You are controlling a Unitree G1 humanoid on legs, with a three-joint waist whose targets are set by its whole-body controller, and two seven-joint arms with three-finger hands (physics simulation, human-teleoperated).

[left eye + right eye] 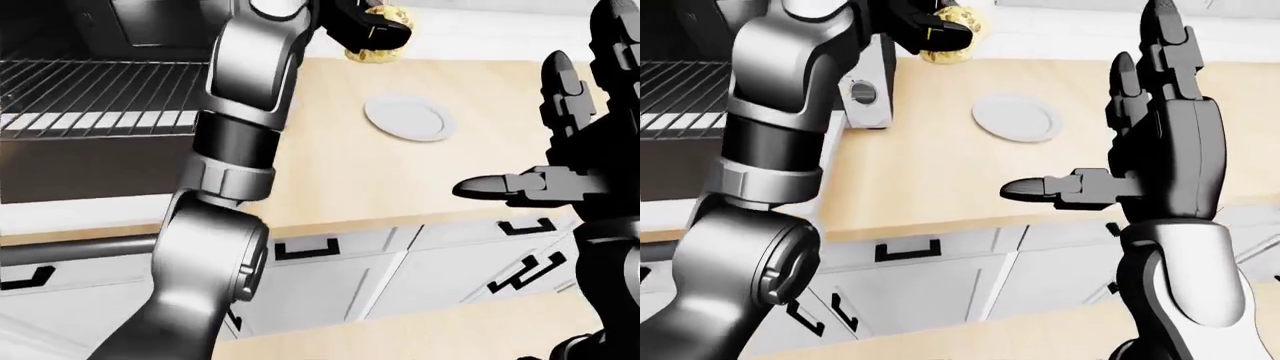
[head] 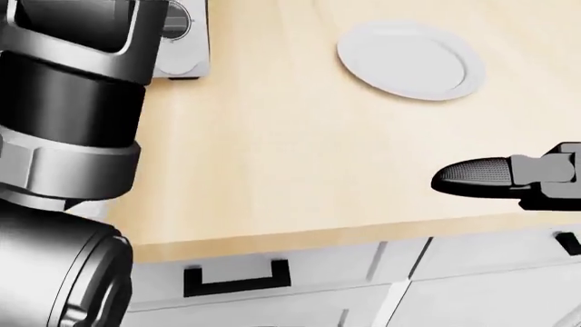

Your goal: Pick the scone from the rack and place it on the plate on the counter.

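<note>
The yellow scone (image 1: 386, 53) is off the rack, and my left hand (image 1: 372, 28) is shut on it with black fingers wrapped over its top. It hangs over the wooden counter (image 2: 272, 136), up and to the left of the white plate (image 1: 408, 118) in the left-eye view. The plate is bare. My right hand (image 1: 1095, 116) stands open at the right, fingers pointing up and thumb (image 2: 474, 174) pointing left, with nothing in it. It is below and right of the plate. The head view hides the scone.
The oven's wire rack (image 1: 90, 90) lies at the left, above its dark open door. The oven's white control panel with a dial stands near the rack. White drawers with black handles (image 2: 236, 276) run under the counter edge. My left arm (image 2: 63, 163) fills the head view's left.
</note>
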